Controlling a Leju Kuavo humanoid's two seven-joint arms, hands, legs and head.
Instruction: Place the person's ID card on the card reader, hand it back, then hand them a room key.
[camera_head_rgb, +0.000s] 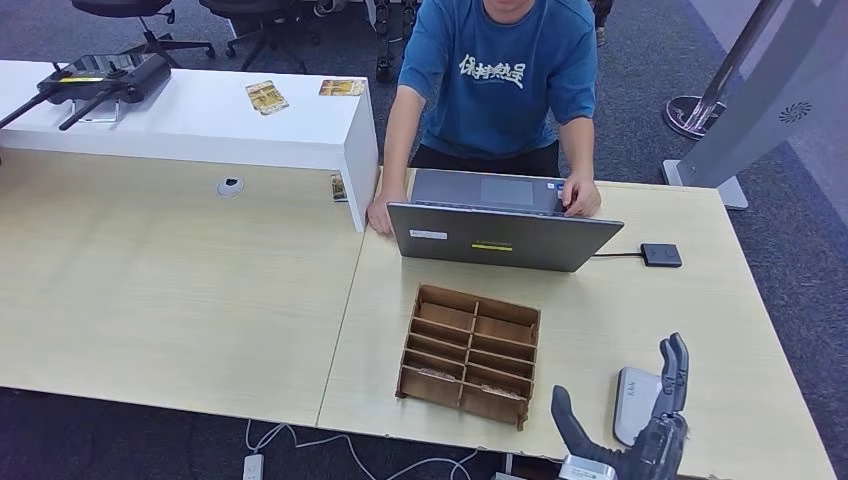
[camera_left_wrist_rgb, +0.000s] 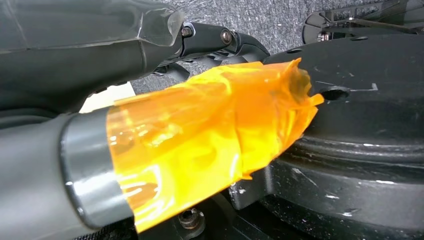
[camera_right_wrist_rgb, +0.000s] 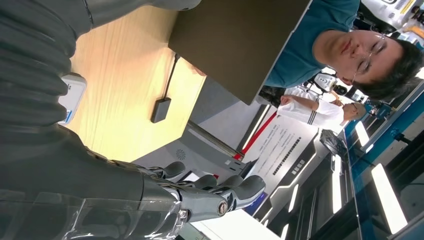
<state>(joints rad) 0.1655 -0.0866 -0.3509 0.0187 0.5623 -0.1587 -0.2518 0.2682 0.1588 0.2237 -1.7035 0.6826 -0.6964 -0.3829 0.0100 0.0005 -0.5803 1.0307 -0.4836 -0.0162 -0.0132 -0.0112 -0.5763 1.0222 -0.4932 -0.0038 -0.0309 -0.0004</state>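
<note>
A robot looks down at a pale wooden table (camera_head_rgb: 200, 300). Its right hand (camera_head_rgb: 640, 425) rises from the near right edge, fingers spread apart and upright, holding nothing. Just beside and partly behind that hand lies a white card reader (camera_head_rgb: 632, 398), flat on the table; the right wrist view shows it too (camera_right_wrist_rgb: 72, 97), close to the arm's ribbed cover, with the same hand's fingers (camera_right_wrist_rgb: 220, 192) extended and free.

In the middle of the table stands a brown wooden organiser (camera_head_rgb: 470, 352) with many small compartments; what lies in them is too small to tell. Beyond it sits an open grey laptop (camera_head_rgb: 500, 235), its lid back toward the robot. A person (camera_head_rgb: 500, 80) in a blue T-shirt leans over it from the far side, one hand on the table beside the laptop, the other on its keyboard edge. A small black box (camera_head_rgb: 661, 254) on a cable lies to the laptop's right.

The left hand (camera_left_wrist_rgb: 210, 140) is seen close in the left wrist view, a thick tube wrapped in orange tape beside it; whether it is open or closed cannot be told.

The ID card and room key cannot be made out.
</note>
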